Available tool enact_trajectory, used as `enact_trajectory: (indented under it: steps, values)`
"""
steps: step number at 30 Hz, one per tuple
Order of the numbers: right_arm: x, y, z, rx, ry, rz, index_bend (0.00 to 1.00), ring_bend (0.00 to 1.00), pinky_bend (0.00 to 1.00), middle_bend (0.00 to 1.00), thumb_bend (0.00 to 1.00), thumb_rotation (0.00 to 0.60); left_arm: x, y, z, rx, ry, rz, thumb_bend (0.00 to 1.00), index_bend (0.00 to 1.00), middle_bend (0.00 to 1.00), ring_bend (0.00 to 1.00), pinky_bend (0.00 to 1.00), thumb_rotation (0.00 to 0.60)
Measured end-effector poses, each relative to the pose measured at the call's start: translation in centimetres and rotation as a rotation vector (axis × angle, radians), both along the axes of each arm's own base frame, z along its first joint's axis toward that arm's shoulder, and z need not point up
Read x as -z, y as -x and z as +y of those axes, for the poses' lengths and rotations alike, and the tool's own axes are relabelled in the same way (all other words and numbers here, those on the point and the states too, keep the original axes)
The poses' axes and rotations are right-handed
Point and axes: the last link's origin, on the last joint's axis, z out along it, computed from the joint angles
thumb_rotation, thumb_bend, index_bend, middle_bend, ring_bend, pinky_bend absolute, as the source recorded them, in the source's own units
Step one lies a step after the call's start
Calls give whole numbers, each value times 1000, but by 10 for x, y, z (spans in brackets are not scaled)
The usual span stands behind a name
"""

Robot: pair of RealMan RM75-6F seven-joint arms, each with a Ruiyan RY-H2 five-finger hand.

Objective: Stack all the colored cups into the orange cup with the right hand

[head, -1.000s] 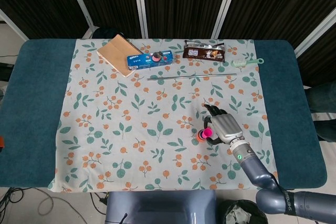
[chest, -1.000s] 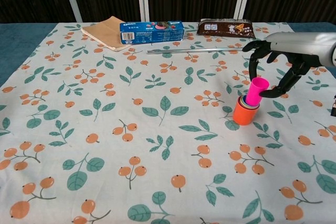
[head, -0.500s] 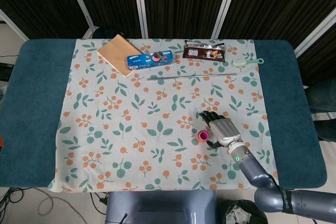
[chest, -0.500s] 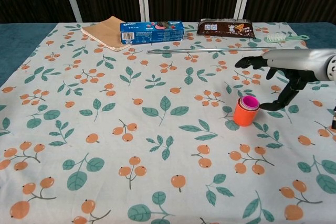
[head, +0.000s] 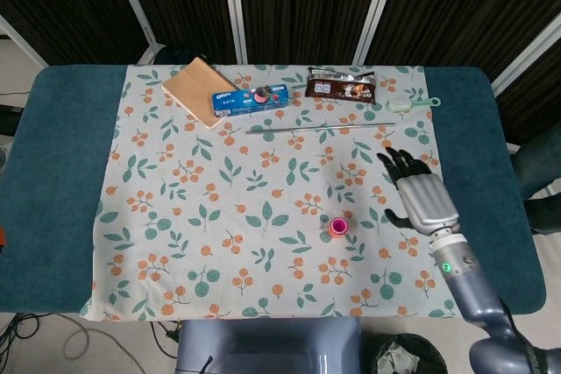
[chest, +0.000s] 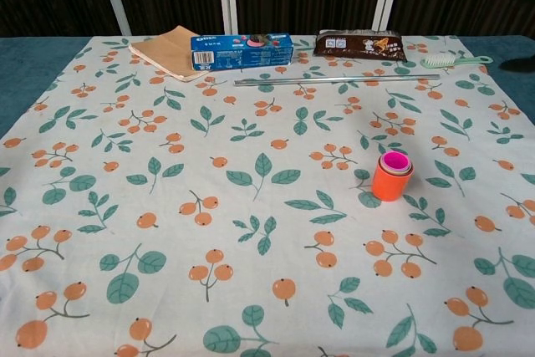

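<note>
The orange cup (chest: 391,181) stands upright on the floral cloth, right of centre, with other colored cups nested inside it; a pink cup (chest: 395,160) sits innermost and its rim shows on top. From above, the stack (head: 338,228) reads as a small pink ring with an orange edge. My right hand (head: 419,201) hovers to the right of the stack, well apart from it, fingers spread and holding nothing. The chest view shows only a bit of this hand at the right edge. My left hand appears in neither view.
Along the far edge lie a brown notebook (head: 195,90), a blue cookie box (head: 250,100), a dark snack pack (head: 341,85) and a green brush (head: 412,104). A thin metal rod (head: 320,127) lies just in front of them. The floral cloth (head: 175,216) covers a teal table.
The pink cup went down into the orange cup's stack and my right hand let go. The hand then drew away to the right and almost left the chest view.
</note>
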Motion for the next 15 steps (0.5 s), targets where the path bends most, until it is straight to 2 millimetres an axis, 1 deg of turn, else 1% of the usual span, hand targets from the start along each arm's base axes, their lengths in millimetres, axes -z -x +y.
enact_trajectory:
  steps: [1,3,6,9,10,13,15]
  values:
    - [-10,7,10,4,24,1,0,17,152,0,365,600,0,0,0,2,0,0,414,151,32,10,152,600]
    - [-16,14,20,3,42,0,0,17,147,0,365,600,1,-1,-1,5,1,1,413,151,32,10,152,600]
    - [-25,30,45,-10,80,-9,0,17,145,0,365,600,1,-2,-2,7,-1,-1,413,151,32,10,152,600]
    - [-34,51,75,-24,135,-33,0,17,144,0,365,600,1,-3,-2,12,-2,-2,414,151,32,10,149,600]
    - [-37,61,88,-25,158,-40,0,17,144,0,365,600,1,-3,-2,14,-2,-3,414,151,32,10,149,600]
    - [-40,87,116,-8,201,-38,0,17,139,0,365,600,2,-4,-3,20,-1,-5,414,151,32,10,147,600]
    - [-38,99,130,5,221,-36,0,17,137,0,366,600,1,-4,-3,23,-4,-5,413,151,32,10,147,600]
